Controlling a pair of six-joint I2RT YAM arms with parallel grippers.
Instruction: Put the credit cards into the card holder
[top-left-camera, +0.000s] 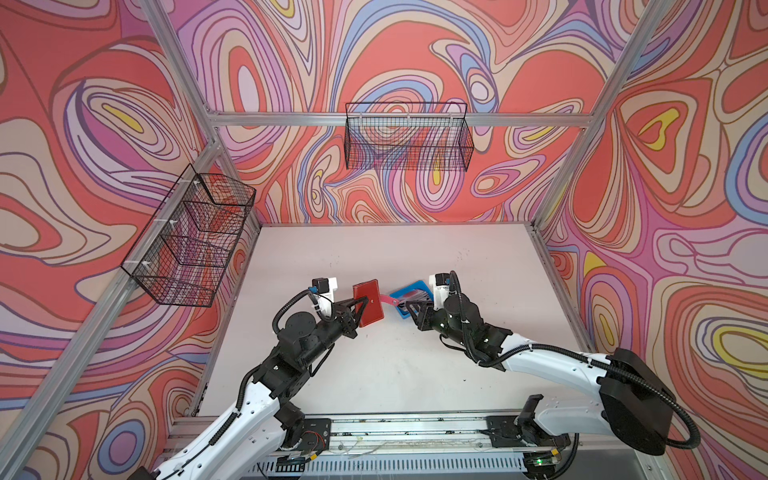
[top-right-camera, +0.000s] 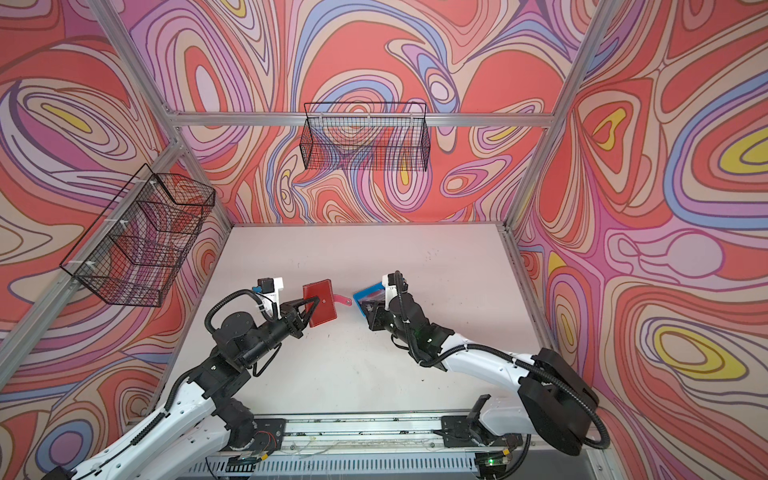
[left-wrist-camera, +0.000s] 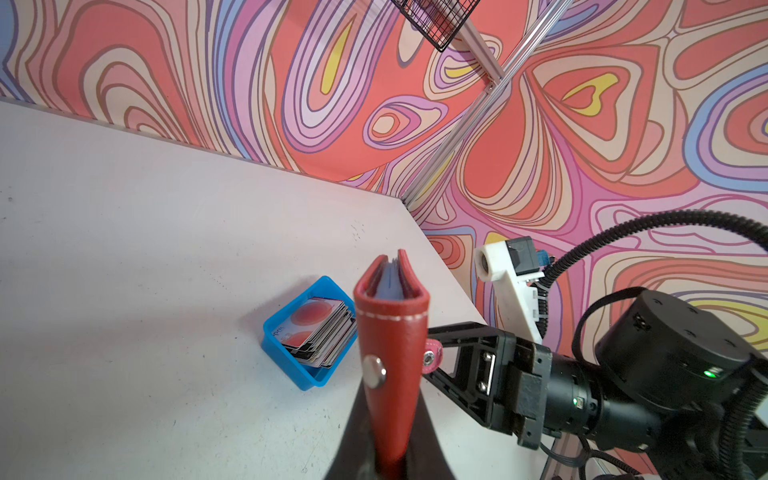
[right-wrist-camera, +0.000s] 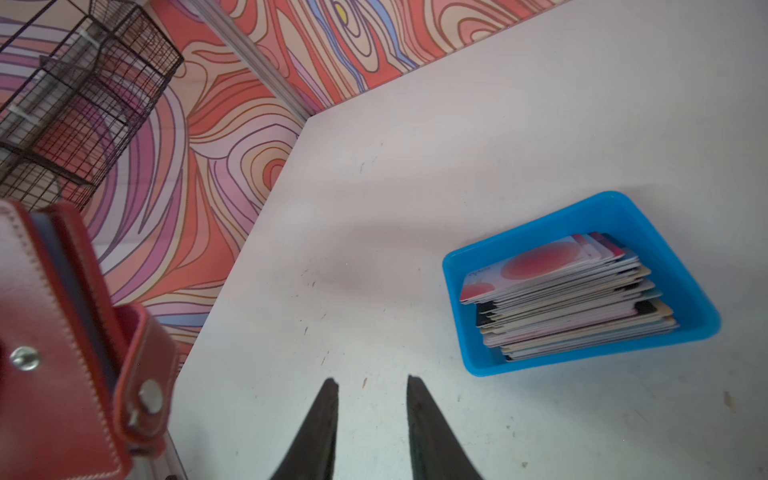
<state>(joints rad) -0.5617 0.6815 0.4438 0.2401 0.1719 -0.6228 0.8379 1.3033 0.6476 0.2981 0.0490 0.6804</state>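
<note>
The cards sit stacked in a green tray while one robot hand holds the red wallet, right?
Not green: the tray is blue, as the right wrist view shows. The cards do sit stacked in it, and the left gripper holds the red wallet.

No text legible anywhere, only a small dark scrawl on the white corner of the top card of the credit cards (right-wrist-camera: 569, 291), stacked in the blue tray (right-wrist-camera: 673, 249), beside its red circle, too small and blurred to read in either wrist view
</note>
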